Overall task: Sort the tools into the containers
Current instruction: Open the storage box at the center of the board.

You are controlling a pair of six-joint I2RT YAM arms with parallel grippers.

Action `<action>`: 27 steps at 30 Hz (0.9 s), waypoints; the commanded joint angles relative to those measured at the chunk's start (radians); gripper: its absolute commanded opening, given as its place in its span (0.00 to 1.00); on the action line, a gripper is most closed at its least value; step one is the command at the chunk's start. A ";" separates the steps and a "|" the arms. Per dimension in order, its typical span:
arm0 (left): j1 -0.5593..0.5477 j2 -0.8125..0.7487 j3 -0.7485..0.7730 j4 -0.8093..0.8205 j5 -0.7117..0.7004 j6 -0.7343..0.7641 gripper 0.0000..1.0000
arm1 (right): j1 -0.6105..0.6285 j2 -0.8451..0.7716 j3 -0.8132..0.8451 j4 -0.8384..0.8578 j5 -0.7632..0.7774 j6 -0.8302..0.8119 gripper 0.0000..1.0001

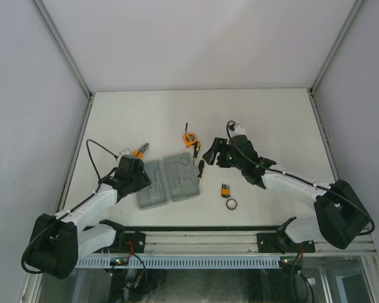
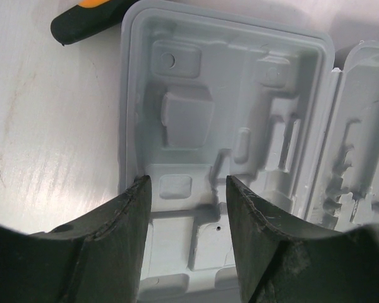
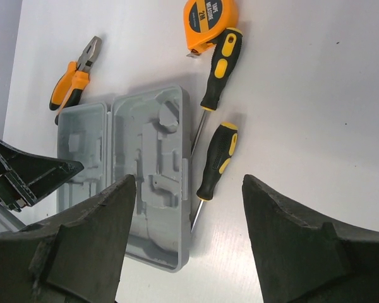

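The grey case (image 1: 167, 182) lies open and flat, both moulded halves bare. My left gripper (image 1: 141, 178) hovers open over the case's left half (image 2: 227, 95), nothing between its fingers (image 2: 129, 214). Orange-handled pliers (image 1: 139, 151) lie just beyond the case's far left corner. Two black-and-yellow screwdrivers (image 3: 218, 161) (image 3: 221, 66) lie along the case's right side, the orange tape measure (image 3: 208, 22) beyond them. My right gripper (image 3: 188, 180) hangs open above the nearer screwdriver and touches nothing. The small bit set (image 1: 225, 189) and dark ring (image 1: 232, 204) rest nearer the front.
White walls and metal frame posts (image 1: 63, 57) enclose the table on three sides. The mounting rail (image 1: 196, 240) with both arm bases runs along the near edge. A thin dark rod (image 1: 186, 127) lies beyond the tape measure.
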 commanded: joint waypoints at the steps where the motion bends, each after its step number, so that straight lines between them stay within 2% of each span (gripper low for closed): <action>1: -0.001 -0.019 0.030 -0.050 -0.022 0.027 0.56 | -0.001 -0.056 0.004 0.003 0.027 -0.001 0.68; 27: -0.010 -0.048 0.003 -0.076 -0.041 0.017 0.56 | 0.006 -0.053 0.004 -0.035 0.054 0.026 0.65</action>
